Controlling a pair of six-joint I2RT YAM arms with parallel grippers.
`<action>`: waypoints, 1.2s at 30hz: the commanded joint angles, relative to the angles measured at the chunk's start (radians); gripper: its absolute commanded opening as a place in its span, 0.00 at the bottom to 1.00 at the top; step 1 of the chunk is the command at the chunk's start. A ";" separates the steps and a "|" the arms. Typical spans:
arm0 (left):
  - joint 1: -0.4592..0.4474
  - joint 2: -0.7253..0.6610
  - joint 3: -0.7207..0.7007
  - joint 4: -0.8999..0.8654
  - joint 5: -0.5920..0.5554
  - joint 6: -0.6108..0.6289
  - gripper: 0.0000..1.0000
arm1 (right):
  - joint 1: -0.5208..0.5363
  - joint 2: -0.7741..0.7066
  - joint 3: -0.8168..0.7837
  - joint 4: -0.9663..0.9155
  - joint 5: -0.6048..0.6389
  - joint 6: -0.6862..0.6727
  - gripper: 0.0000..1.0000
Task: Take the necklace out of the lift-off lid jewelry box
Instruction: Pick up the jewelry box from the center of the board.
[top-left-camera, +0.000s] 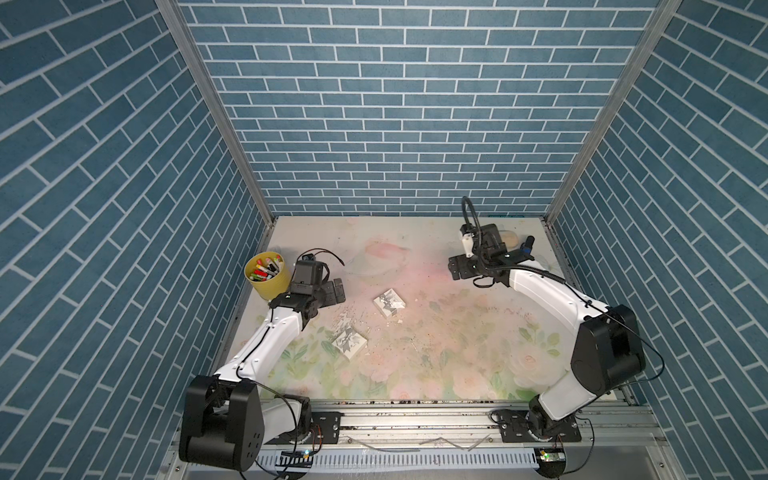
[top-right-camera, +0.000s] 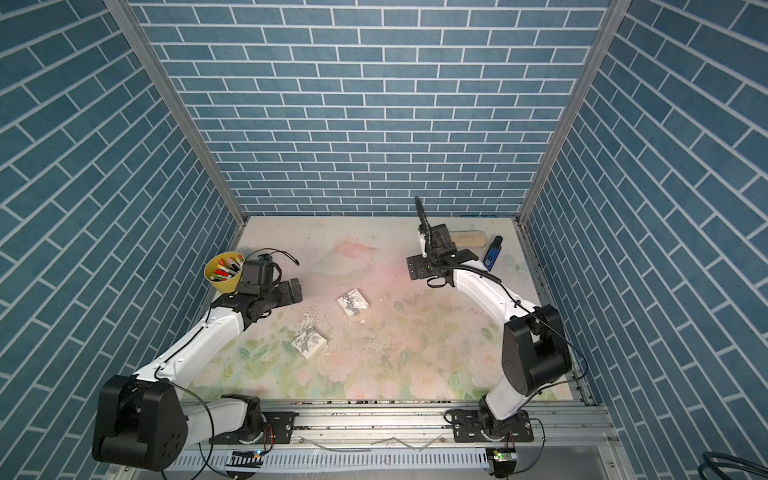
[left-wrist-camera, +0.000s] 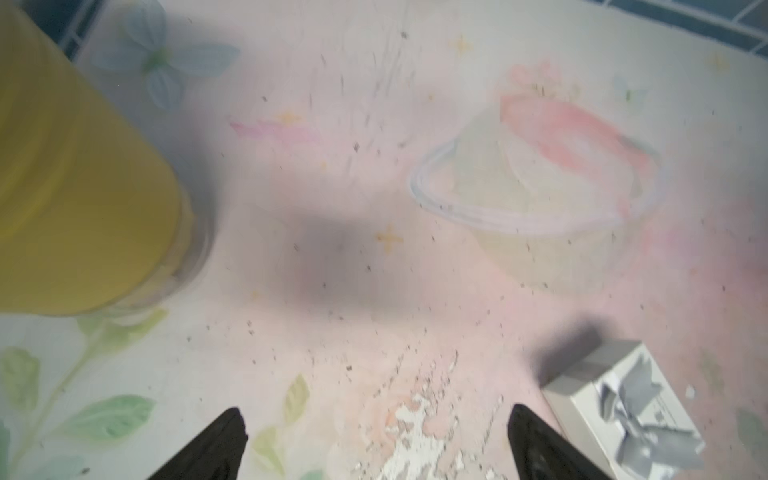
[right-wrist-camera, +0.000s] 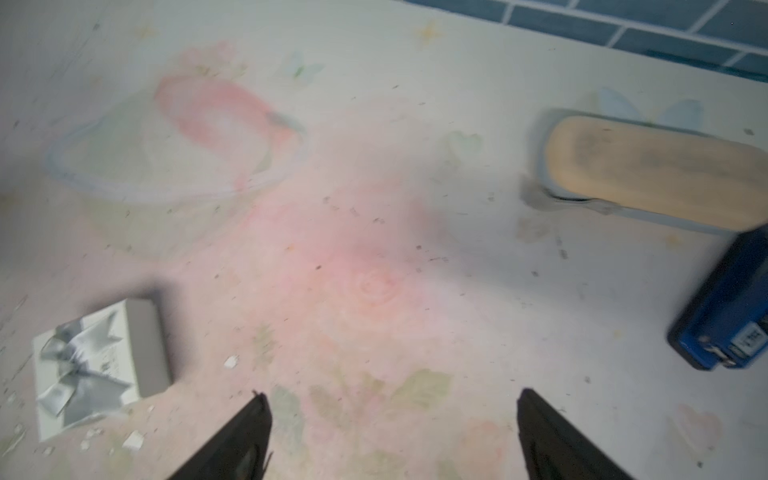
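Necklace not visible; we judge it lies inside a closed jewelry box. Two such boxes rest on the table (top-left-camera: 457, 353): the far box (top-left-camera: 389, 303) and the near box (top-left-camera: 349, 342), each nearly square and turned diagonal to the table edge, so no long axis governs approach. Both look like stiff white card with a grey ribbon bow on the lid. We cannot tell which is meant. The left pincer (top-left-camera: 334, 291), wide open and empty, stands near the far box; the right pincer (top-left-camera: 456, 268), equally open and empty, is well apart. The left arm is nearer both.
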 joint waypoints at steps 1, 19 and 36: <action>-0.082 -0.011 -0.028 -0.037 0.013 -0.005 1.00 | 0.112 0.080 0.061 -0.109 -0.075 0.002 0.99; -0.206 -0.023 -0.114 0.108 0.095 0.009 0.89 | 0.370 0.420 0.426 -0.281 -0.031 0.029 0.99; -0.205 -0.047 -0.123 0.058 0.038 0.029 0.89 | 0.396 0.616 0.611 -0.339 -0.050 0.053 0.99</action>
